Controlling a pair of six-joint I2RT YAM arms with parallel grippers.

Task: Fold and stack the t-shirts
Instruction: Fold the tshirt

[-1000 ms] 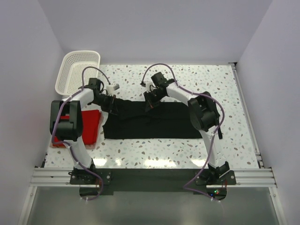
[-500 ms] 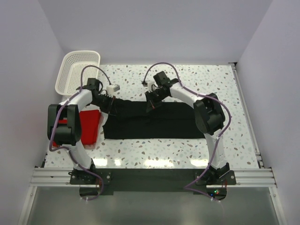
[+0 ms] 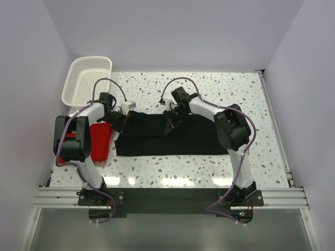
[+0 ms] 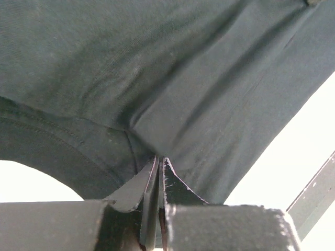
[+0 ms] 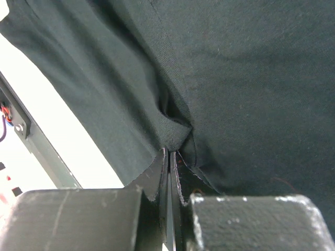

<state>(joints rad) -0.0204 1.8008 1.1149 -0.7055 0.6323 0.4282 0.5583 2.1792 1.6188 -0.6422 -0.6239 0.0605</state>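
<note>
Right gripper (image 5: 170, 155) nearer, pinching black t-shirt (image 3: 178, 141)

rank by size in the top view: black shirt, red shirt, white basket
1. black shirt, clearly the largest.
2. white basket and red shirt look about alike; the left arm hides part of the red shirt, so I won't rank those two.

The bench (image 3: 209, 89) is white terrazzo flecked grey and brown, spreading to every side of the left end effector (image 3: 124, 121) and the right end effector (image 3: 169, 124). Beyond them rises a plain pale lavender back wall (image 3: 172, 31) — matching side walls (image 3: 31, 78) stand outboard of each. Bright light bands the bench's near edge; nearer than both runs an aluminium rail (image 3: 172, 197).
</note>
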